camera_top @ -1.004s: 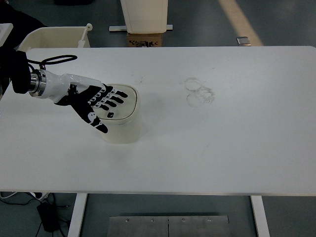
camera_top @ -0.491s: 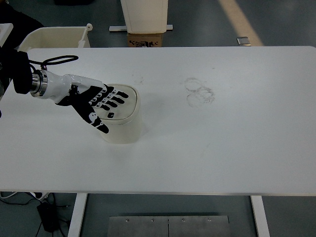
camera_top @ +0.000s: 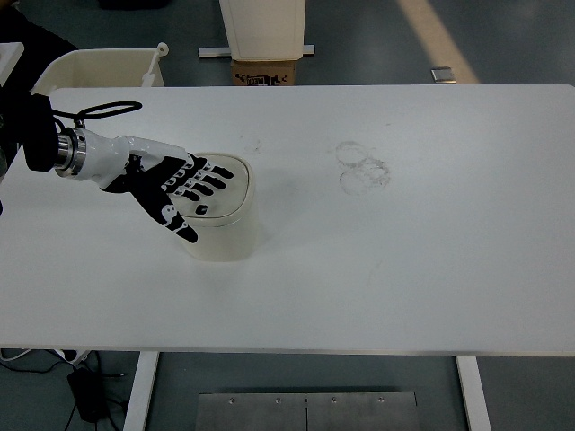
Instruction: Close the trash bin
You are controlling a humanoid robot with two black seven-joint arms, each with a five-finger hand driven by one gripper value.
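Observation:
A small cream trash bin (camera_top: 226, 229) stands on the white table (camera_top: 404, 260), left of centre. Its lid (camera_top: 232, 184) lies flat on top, closed. My left hand (camera_top: 180, 186) comes in from the left edge and lies flat on the lid, fingers spread and extended, the thumb hanging over the bin's near left side. It holds nothing. The right arm is out of view.
Faint ring marks (camera_top: 362, 167) show on the table right of centre. Beyond the far edge stand a cream tub (camera_top: 99, 67), a white post base and a cardboard box (camera_top: 264, 70). A black cable loop (camera_top: 103, 109) sits by my left wrist.
The left hand has not moved from a second ago and still rests on the lid. Nothing else has moved either.

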